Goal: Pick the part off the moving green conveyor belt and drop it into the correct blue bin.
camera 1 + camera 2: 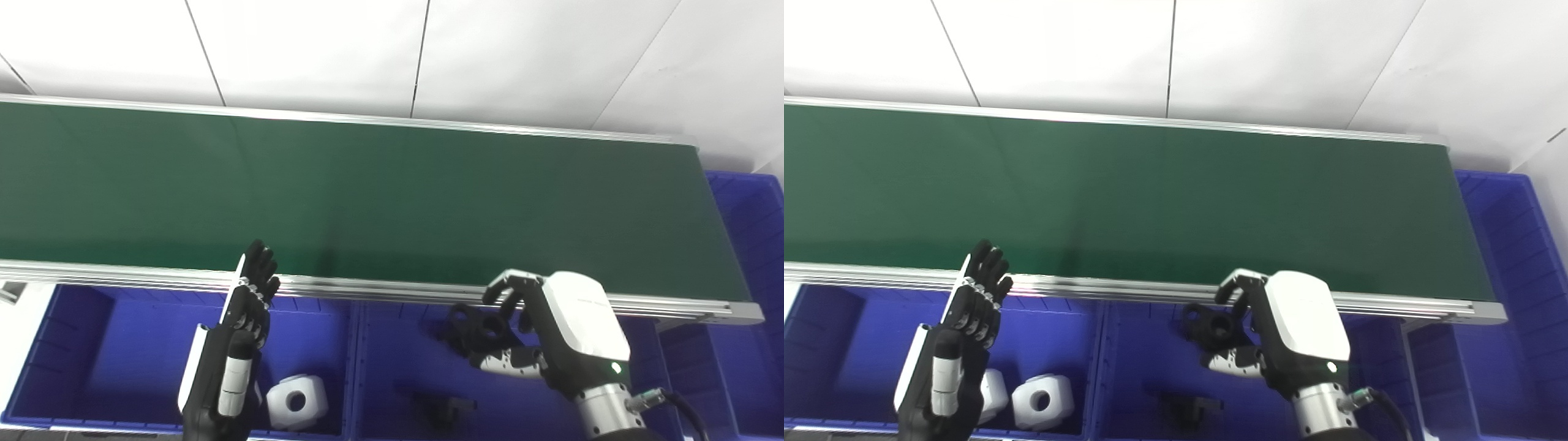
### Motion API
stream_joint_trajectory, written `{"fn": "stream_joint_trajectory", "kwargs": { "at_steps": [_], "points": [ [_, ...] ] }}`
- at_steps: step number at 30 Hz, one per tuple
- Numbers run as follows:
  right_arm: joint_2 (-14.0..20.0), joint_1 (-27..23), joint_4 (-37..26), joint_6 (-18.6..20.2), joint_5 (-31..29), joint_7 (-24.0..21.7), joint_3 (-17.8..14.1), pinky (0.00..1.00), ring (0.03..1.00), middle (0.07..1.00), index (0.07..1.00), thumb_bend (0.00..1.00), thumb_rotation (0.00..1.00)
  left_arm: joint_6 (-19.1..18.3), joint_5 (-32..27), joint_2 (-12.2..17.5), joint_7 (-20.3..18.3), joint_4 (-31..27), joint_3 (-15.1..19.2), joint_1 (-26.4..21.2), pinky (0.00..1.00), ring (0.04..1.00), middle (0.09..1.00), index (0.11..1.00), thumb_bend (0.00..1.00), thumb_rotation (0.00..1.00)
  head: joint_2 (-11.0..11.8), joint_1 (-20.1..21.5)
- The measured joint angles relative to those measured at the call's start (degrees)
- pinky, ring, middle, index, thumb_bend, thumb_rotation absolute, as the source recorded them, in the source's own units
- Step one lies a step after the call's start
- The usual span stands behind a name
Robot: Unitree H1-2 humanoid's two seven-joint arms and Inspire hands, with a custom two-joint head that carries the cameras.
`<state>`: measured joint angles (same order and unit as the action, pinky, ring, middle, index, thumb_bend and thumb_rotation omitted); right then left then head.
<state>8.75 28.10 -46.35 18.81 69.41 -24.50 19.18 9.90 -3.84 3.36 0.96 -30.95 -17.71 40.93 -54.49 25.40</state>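
Note:
My right hand (551, 331) hangs over the middle blue bin (392, 367), just in front of the belt's near rail, shut on a black part (474, 324) with round holes. My left hand (242, 343) stands upright over the left blue bin (122, 343), fingers straight and apart, holding nothing. The green conveyor belt (367, 196) carries no part in view. Another black part (444, 407) lies on the middle bin's floor. A white part (297, 401) sits in the left bin; the right eye view shows a second white part (992, 389) half hidden behind my left hand.
A third blue bin (753, 245) stands at the belt's right end. The belt's metal rail (380, 288) runs between the bins and the belt. White wall panels rise behind the belt.

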Motion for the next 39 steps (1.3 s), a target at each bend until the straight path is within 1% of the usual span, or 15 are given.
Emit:
{"fn": "stream_joint_trajectory", "kwargs": {
  "at_steps": [3,10,11,12,14,15,16,17,19,22,28,32,34,36,39],
  "points": [
    [0.2,1.5,2.2,-1.4,1.3,-0.1,-0.8,0.27,0.353,0.473,0.545,0.51,0.00,0.0,-1.2,0.2,-0.8,0.0,0.3,0.0,1.00,1.000,1.000,1.000,0.63,0.90,-0.2,-0.2],
    [0.1,2.3,8.7,-2.8,3.9,-0.5,-1.4,0.24,0.350,0.452,0.543,0.51,0.00,0.0,-1.5,0.2,-1.0,0.1,1.1,0.0,1.00,1.000,1.000,1.000,0.63,0.89,0.0,-0.3],
    [0.1,2.2,9.3,-3.0,4.1,-0.3,-1.5,0.24,0.386,0.495,0.507,0.52,0.00,0.0,-1.5,0.2,-1.0,0.1,1.1,0.0,1.00,1.000,1.000,1.000,0.64,0.89,-0.1,-0.7],
    [0.1,2.1,9.7,-3.1,4.2,-0.3,-1.6,0.31,0.459,0.576,0.590,0.71,0.15,0.0,-1.5,0.2,-1.1,0.1,1.1,0.1,1.00,1.000,1.000,1.000,0.65,0.89,-0.1,-0.7],
    [0.1,2.0,9.9,-3.1,5.5,-0.8,-1.6,0.36,0.501,0.622,0.646,0.82,0.25,0.0,-1.5,0.2,-1.4,0.1,1.1,0.2,1.00,1.000,1.000,1.000,0.65,0.89,-0.1,-0.8],
    [-0.1,1.9,9.8,-3.1,6.3,-1.6,-1.7,0.44,0.575,0.686,0.692,0.91,0.34,0.0,-1.5,0.1,-1.5,0.1,1.1,0.2,1.00,1.000,1.000,1.000,0.66,0.88,-0.1,-0.9],
    [-0.2,1.9,9.7,-3.2,7.0,-2.4,-1.7,0.52,0.629,0.731,0.725,0.95,0.41,0.0,-1.5,0.1,-1.5,0.1,1.2,0.3,1.00,1.000,1.000,1.000,0.66,0.88,-0.1,-0.9],
    [-0.3,1.8,9.6,-3.2,7.7,-3.5,-1.8,0.59,0.681,0.772,0.754,0.98,0.48,0.0,-1.5,0.1,-1.5,0.1,1.3,0.3,1.00,1.000,1.000,1.000,0.66,0.88,0.1,-1.1],
    [-0.4,1.8,9.4,-3.2,8.4,-5.1,-2.1,0.66,0.725,0.805,0.782,1.00,0.56,0.0,-1.5,0.0,-1.7,0.1,1.4,0.3,1.00,1.000,1.000,1.000,0.65,0.87,0.1,-1.1],
    [-0.4,1.7,9.1,-3.2,8.8,-6.5,-2.6,0.71,0.761,0.832,0.809,1.00,0.65,0.0,-1.5,-0.1,-1.8,0.1,1.4,0.3,1.00,1.000,1.000,1.000,0.66,0.87,0.4,-1.8],
    [-0.7,1.7,8.4,-3.8,8.9,-7.2,-3.0,0.72,0.768,0.832,0.810,1.00,0.76,0.0,-1.5,-0.2,-1.9,0.1,1.5,0.3,1.00,1.000,1.000,1.000,0.66,0.87,0.9,-2.6],
    [-0.9,1.9,7.9,-4.0,8.7,-7.2,-3.1,0.72,0.769,0.828,0.806,1.00,0.78,0.0,-1.5,-0.2,-2.0,0.1,1.5,0.5,1.00,1.000,1.000,1.000,0.66,0.87,1.2,-3.8],
    [-1.2,2.4,6.8,-4.1,8.1,-7.4,-3.2,0.64,0.735,0.794,0.778,1.00,0.80,0.0,-1.5,-0.2,-2.0,0.2,1.5,0.5,1.00,1.000,1.000,1.000,0.67,0.87,1.5,-4.4],
    [-1.6,3.1,5.0,-4.4,4.6,-6.5,-3.4,0.58,0.695,0.760,0.749,1.00,0.81,0.1,-1.4,-0.1,-2.0,0.4,1.5,0.6,1.00,1.000,1.000,1.000,0.67,0.88,1.8,-5.3],
    [-2.9,4.9,3.5,-6.4,-4.7,0.3,-3.7,0.50,0.601,0.670,0.687,0.97,0.80,0.3,-1.3,-0.1,-2.1,1.0,1.5,0.6,1.00,1.000,1.000,1.000,0.69,0.87,2.2,-6.2]
  ]
}}
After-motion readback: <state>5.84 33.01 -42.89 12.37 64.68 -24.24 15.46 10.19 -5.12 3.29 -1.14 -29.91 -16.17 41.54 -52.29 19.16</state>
